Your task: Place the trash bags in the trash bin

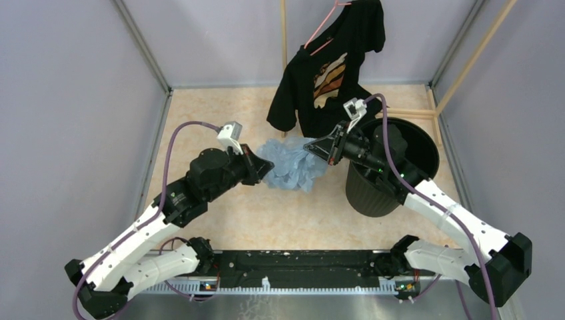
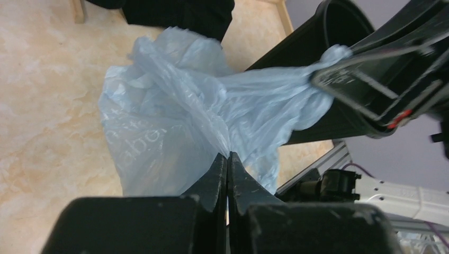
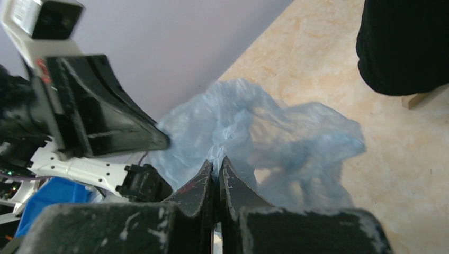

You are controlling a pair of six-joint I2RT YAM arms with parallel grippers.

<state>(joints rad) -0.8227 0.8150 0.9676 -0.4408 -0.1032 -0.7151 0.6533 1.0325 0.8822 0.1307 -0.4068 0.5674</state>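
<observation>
Pinched shut, my left claw (image 2: 227, 159) and right claw (image 3: 216, 161) each grip the thin, crinkly pale blue plastic trash bag (image 1: 293, 163), bunched between them over the counter's (image 1: 220, 113) middle, just beside the round black plastic bin (image 1: 366, 193). Grasping isn't done yet; next I should open my right claw and grip the bag again.

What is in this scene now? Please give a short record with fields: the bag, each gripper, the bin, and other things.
bag: pale blue translucent plastic bag, crumpled, stretched between both grippers, outside the bin
left gripper: shut on one edge of the bag
right gripper: shut on the opposite edge
bin: round black plastic bin, upright, right of the bag, under the right arm
other: black T-shirt with orange print on a pink hanger, behind the bag
</observation>
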